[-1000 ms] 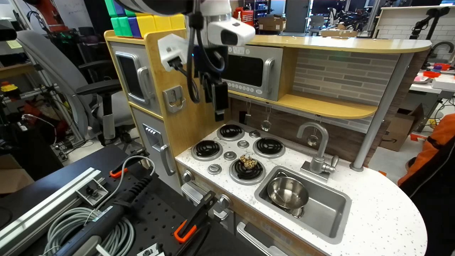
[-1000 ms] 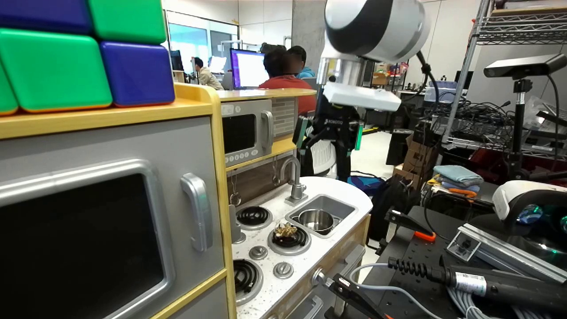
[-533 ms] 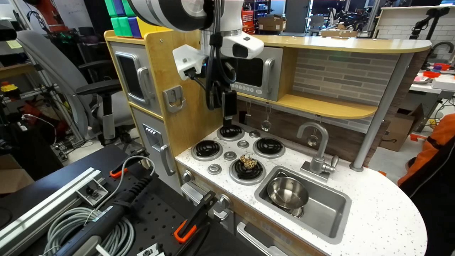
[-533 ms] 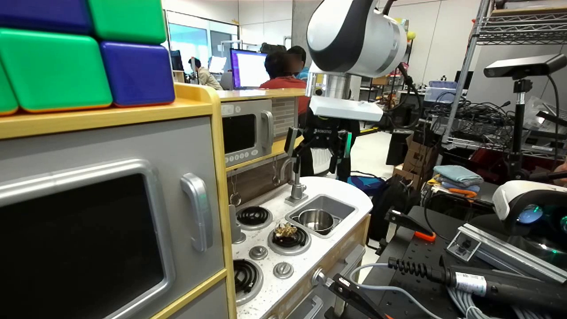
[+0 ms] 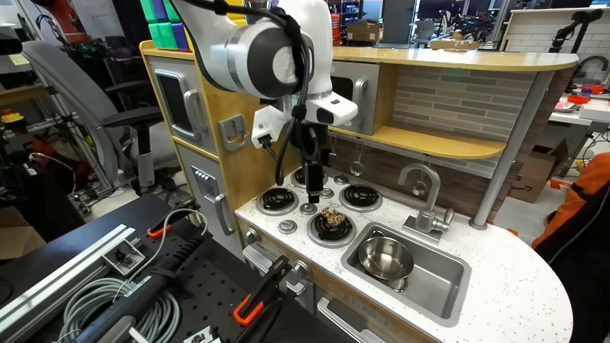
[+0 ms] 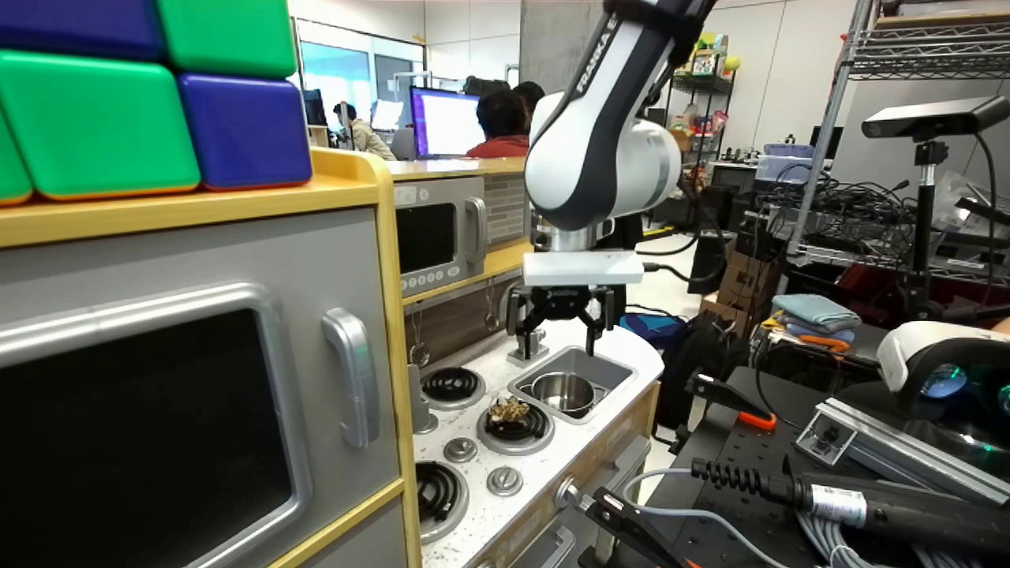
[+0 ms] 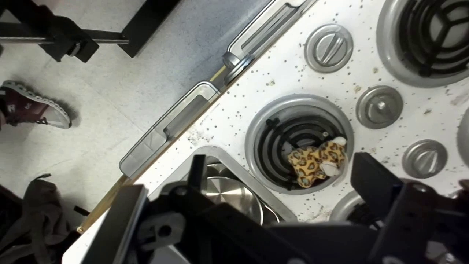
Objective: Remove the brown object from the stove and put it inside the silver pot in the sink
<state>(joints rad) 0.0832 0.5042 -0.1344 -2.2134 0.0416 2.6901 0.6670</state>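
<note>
The brown object point(image 5: 333, 217) is a small leopard-spotted plush with white patches. It lies on the front burner nearest the sink on the stove point(image 5: 320, 197); it also shows in an exterior view point(image 6: 509, 410) and in the wrist view point(image 7: 306, 163). The silver pot point(image 5: 386, 258) stands in the near-left part of the sink point(image 5: 436, 290); it also shows in an exterior view point(image 6: 562, 390) and, partly behind a finger, in the wrist view point(image 7: 232, 196). My gripper point(image 6: 559, 353) is open and empty, above the counter. In the wrist view its fingers point(image 7: 280, 157) stand wide apart, the plush between them in the picture.
The curved faucet point(image 5: 431, 190) rises behind the sink. The tall wooden cabinet side point(image 5: 252, 157) and microwave shelf point(image 5: 429, 140) border the stove. A black bench point(image 5: 205, 281) with clamps and a cable coil stands in front. Stove knobs point(image 5: 287, 226) sit between burners.
My gripper and arm have come down toward the stove, shifting right in an exterior view. The gripper stays open. The plush and pot have not moved.
</note>
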